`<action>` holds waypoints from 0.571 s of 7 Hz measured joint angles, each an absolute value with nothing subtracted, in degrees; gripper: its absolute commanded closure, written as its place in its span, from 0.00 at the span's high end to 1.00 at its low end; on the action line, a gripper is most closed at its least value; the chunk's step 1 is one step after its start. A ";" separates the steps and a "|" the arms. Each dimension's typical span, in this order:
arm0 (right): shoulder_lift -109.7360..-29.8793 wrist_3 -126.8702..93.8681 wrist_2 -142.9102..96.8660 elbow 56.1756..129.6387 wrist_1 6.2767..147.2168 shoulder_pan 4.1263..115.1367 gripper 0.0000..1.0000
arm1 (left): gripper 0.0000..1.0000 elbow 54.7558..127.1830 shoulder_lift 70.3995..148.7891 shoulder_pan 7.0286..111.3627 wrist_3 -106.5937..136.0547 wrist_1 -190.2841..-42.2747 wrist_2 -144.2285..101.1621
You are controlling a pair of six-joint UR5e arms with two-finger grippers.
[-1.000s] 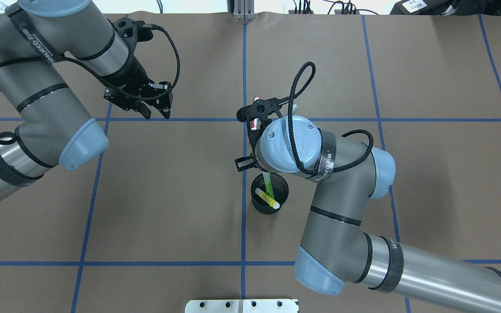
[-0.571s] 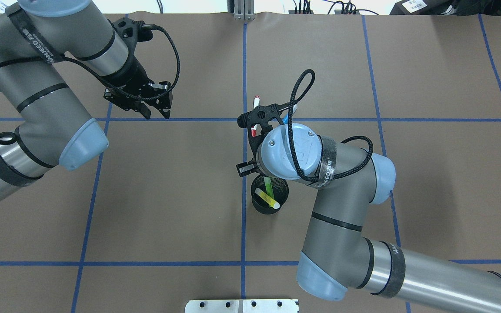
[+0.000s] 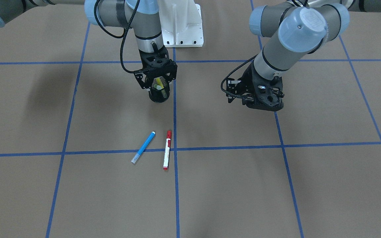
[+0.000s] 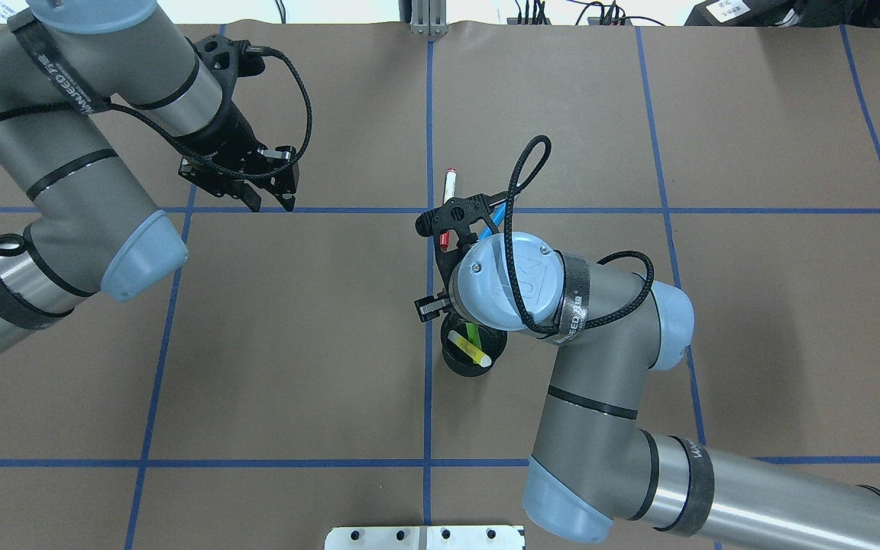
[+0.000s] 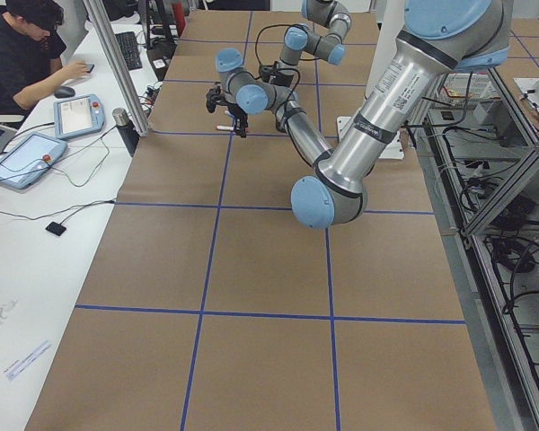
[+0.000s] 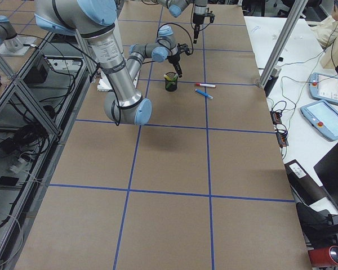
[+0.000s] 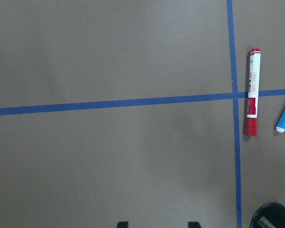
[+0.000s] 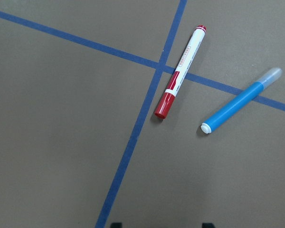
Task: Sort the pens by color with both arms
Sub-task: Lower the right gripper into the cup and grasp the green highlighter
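A blue pen [image 3: 143,147] and a red-capped white pen [image 3: 167,149] lie side by side on the brown table, close to a crossing of blue tape lines. In the right wrist view the red pen [image 8: 180,72] and blue pen [image 8: 241,100] lie ahead of the fingertips. A green pen [image 4: 473,333] and a yellow pen [image 4: 470,348] stand in the black mesh cup [image 4: 461,365]. My right gripper [image 3: 156,86] hangs open and empty just above the cup. My left gripper [image 4: 272,200] is open and empty above bare table, far to the left of the pens.
The white pedestal base [image 3: 184,33] stands on the robot's side of the table. Blue tape lines divide the brown surface into large squares. A person [image 5: 18,54] sits at a side desk with tablets, beyond the table's far edge.
My right wrist has drawn back towards the cup, uncovering more of the red pen and the blue one. Neither pen moved. The left arm shifted only slightly.
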State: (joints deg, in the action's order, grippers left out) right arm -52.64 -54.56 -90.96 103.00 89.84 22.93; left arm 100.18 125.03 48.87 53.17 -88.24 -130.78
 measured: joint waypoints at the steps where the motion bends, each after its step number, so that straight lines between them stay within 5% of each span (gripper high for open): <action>1: -52.64 -54.56 -90.85 103.03 89.83 22.85 0.40 | 0.52 100.19 124.95 48.87 53.17 -88.24 -130.78; 4: -52.84 -54.42 -90.95 103.50 89.82 22.85 0.33 | 0.53 100.38 124.90 48.87 53.17 -88.22 -130.78</action>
